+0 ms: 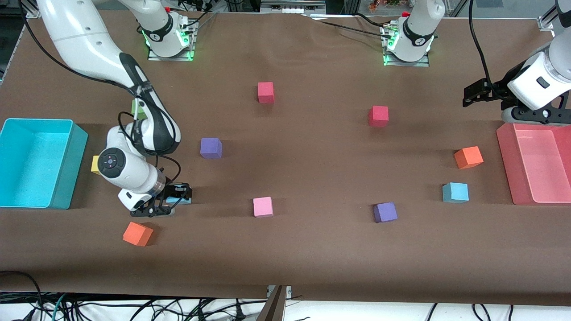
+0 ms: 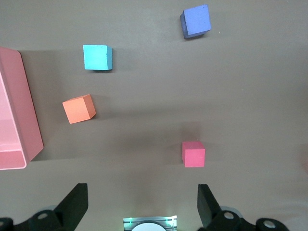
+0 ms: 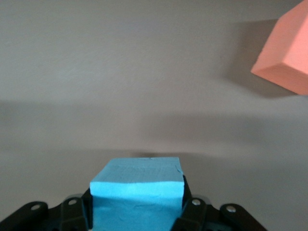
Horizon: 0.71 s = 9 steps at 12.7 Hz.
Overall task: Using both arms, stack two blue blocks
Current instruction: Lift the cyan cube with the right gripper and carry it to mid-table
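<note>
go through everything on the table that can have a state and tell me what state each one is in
right gripper: low at the table, jaws shut on a blue block
held blue block: clamped between the jaws
left gripper: raised near the pink bin, jaws open, empty, waiting
free blue block: flat on the table, untouched
pink bin: upright, nothing visible inside
cyan bin: upright, nothing visible inside
</note>
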Available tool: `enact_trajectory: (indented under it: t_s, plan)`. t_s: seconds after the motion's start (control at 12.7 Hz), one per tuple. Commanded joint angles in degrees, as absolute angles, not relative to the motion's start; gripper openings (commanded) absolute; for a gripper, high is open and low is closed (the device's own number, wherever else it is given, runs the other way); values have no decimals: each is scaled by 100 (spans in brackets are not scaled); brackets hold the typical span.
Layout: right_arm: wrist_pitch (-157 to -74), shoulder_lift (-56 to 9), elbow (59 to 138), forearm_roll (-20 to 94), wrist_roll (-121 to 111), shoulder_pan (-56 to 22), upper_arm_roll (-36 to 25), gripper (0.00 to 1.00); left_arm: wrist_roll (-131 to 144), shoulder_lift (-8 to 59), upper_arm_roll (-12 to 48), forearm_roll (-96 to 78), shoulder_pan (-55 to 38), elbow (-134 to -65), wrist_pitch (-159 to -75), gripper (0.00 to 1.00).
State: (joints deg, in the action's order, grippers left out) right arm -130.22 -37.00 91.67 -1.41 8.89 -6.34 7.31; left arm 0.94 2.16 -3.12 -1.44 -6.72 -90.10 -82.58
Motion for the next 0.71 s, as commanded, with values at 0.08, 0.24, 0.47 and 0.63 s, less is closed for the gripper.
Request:
enact_trajectory:
  t_s: [0.08, 0.24, 0.47, 0.63]
  plan:
    - [-11718, -2954, 9141, -149, 1964, -1246, 738, 21, -26, 202, -316, -290, -571, -9105, -8341, 100]
    - [-11584, -2892, 9141, -141, 2817, -1895, 765, 24, -35, 202, -316, -290, -545, -9114, -8332, 100]
    - [-11811, -3232, 9132, -132, 3951, -2915, 765, 24, -35, 220, -325, -281, -484, -9132, -8393, 100]
    - [-12294, -3453, 9158, -132, 4306, -3172, 765, 25, -26, 237, -325, -185, -457, -9237, -8577, 100]
